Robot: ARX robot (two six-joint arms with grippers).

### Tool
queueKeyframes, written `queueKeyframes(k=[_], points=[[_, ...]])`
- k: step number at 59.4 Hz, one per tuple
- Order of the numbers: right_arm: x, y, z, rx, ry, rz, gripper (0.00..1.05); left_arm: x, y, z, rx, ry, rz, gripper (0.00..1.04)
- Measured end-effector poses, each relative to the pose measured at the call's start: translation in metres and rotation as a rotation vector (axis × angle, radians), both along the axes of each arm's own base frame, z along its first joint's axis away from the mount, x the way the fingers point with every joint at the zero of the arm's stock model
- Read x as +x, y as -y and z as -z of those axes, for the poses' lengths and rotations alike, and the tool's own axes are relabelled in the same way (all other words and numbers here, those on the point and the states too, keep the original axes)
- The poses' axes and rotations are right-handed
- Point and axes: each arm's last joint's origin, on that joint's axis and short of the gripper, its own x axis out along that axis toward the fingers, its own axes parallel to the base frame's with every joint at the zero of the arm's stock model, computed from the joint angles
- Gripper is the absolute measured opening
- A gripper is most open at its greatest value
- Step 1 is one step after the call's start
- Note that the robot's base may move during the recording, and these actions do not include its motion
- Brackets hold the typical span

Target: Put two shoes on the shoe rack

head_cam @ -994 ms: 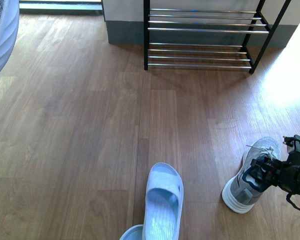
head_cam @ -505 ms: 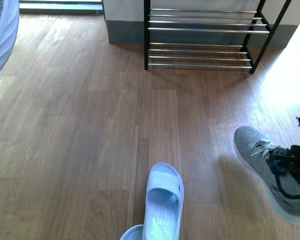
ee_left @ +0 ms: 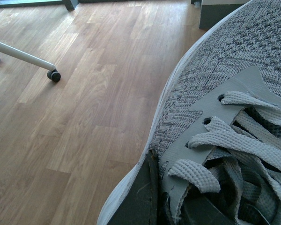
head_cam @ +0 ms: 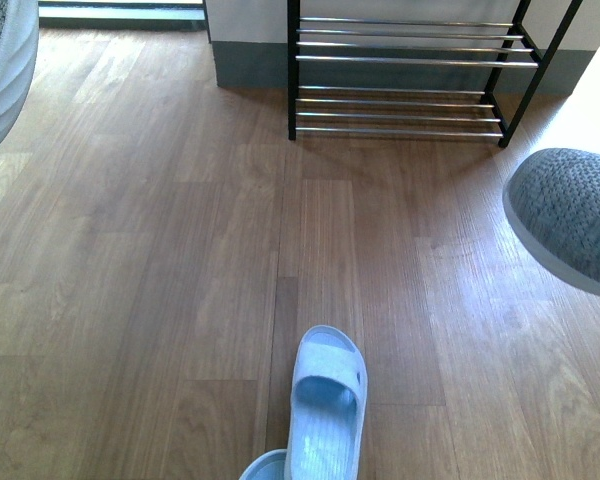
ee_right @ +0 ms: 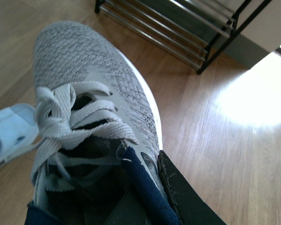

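Note:
In the right wrist view my right gripper [ee_right: 150, 197] is shut on the collar of a grey knit sneaker [ee_right: 84, 79], one black finger [ee_right: 182, 192] outside and one inside against the navy lining. The sneaker hangs above the floor, its toe showing large at the right edge of the front view [head_cam: 570, 215]. My left gripper [ee_left: 166, 206] is shut on the other grey knit sneaker [ee_left: 225, 84], whose white sole shows at the top left in the front view [head_cam: 0, 70]. The shoe rack [head_cam: 400, 60] stands at the back, its chrome bars bare. It lies beyond the right sneaker's toe [ee_right: 178, 33].
A pale blue slide [head_cam: 327, 400] lies on the wood floor near the front, with a second slide's edge [head_cam: 265, 468] beside it. A white chair leg with a caster [ee_left: 54, 75] stands off to one side of the left sneaker. A grey skirting [head_cam: 245, 65] runs behind the rack.
The right sneaker has been lifted off the floor and carried up toward the camera. The right arm has left the front view. The left sneaker and the slides have not moved.

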Motion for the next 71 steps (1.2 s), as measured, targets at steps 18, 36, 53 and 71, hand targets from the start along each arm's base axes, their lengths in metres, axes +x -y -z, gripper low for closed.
queueKeyframes(k=[18,36,53,71], points=[[-0.025,-0.01,-0.032,-0.012,0.165,-0.032,0.01,0.0,0.0,0.0,0.0,0.0,0.0,0.01],[-0.025,-0.011,-0.031,-0.01,0.162,-0.033,0.01,0.0,0.0,0.0,0.005,0.003,-0.011,0.01],[-0.025,-0.011,-0.031,-0.011,0.162,-0.03,0.01,0.0,0.0,0.0,0.0,0.003,-0.002,0.01],[-0.025,-0.011,-0.031,-0.012,0.162,-0.029,0.01,0.0,0.0,0.0,-0.001,0.002,0.0,0.01]])
